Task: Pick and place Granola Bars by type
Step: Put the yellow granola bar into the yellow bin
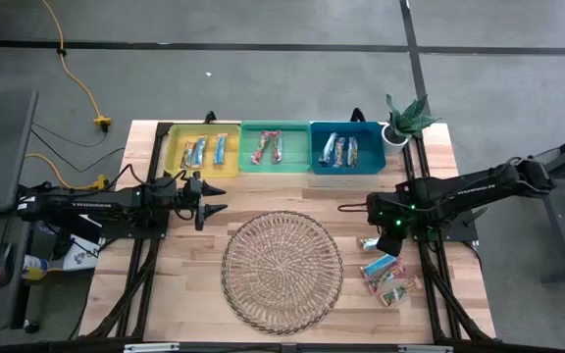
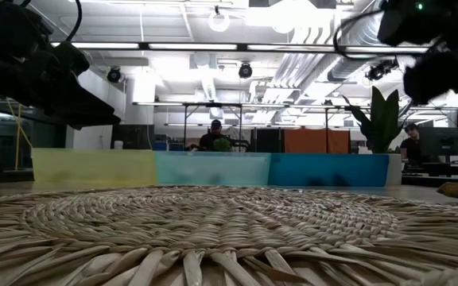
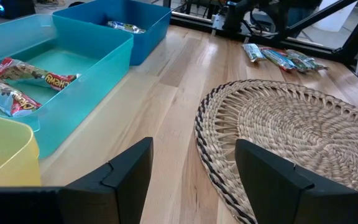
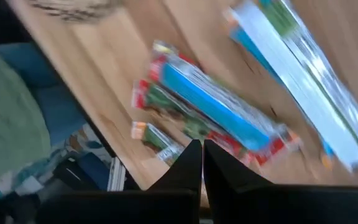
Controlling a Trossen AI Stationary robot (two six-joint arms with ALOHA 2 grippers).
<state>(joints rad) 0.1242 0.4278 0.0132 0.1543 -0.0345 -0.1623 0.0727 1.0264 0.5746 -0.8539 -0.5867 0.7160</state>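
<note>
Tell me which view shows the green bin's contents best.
Left wrist view: two red bars lie in plain sight in the green bin. High view shows them small; low view only the bin's wall; right wrist view misses it.

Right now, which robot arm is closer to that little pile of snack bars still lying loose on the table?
The right. Its gripper hangs just above the loose granola bars beside the wicker tray, jaws shut. The left gripper sits across the table, near the yellow bin.

Wood table: 3 bins, wicker tray, plant pot, loose granola bars.
</note>
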